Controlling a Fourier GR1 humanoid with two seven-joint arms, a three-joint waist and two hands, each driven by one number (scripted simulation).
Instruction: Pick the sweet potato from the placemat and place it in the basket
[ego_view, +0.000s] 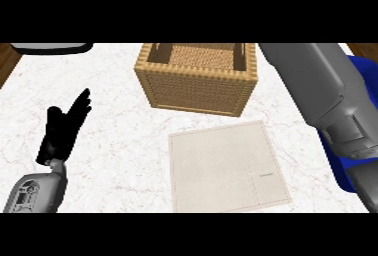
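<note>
A woven wicker basket (198, 85) stands at the back middle of the white marble counter, and what shows of its inside is bare. In front of it lies a beige placemat (225, 167) with nothing on it. No sweet potato shows anywhere in the view. At the left, my left hand (63, 130) is open with its fingers straight and pointing away, and it touches nothing. The grey right forearm (325, 95) rises along the right side, passing the basket's right edge. It runs out of the view at the top, so the right hand is hidden.
A blue object (367, 85) lies at the right edge, mostly covered by the right forearm. A dark-rimmed grey item (52, 48) sits at the back left corner. Brown wood shows beyond the counter's far corners.
</note>
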